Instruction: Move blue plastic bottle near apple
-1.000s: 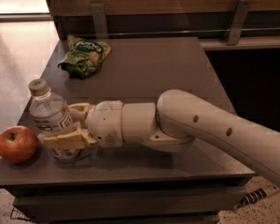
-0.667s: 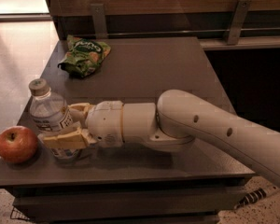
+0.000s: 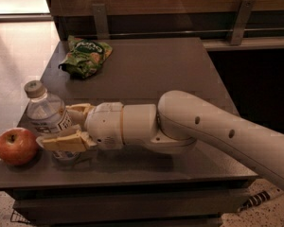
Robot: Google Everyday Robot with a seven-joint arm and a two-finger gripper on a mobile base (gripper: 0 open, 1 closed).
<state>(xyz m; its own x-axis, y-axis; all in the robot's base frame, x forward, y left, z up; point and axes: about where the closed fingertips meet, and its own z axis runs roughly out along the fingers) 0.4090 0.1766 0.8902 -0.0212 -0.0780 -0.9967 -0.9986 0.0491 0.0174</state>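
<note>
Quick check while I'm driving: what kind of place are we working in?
Probably an office break area: a dark table with a snack bag, an apple and the blue plastic bottle in the open pincer at its front corner; polished floor beyond.

dark brown table [image 3: 146, 70] w/ flat top | red apple [image 3: 16, 146] on the front-left corner, near the edge | blue plastic bottle [image 3: 45, 112] upright just beside it, white cap up | green snack bag [image 3: 85, 56] crumpled at back-left, well apart | gripper [image 3: 54, 126] low over tabletop, fingers open round the btl
</note>
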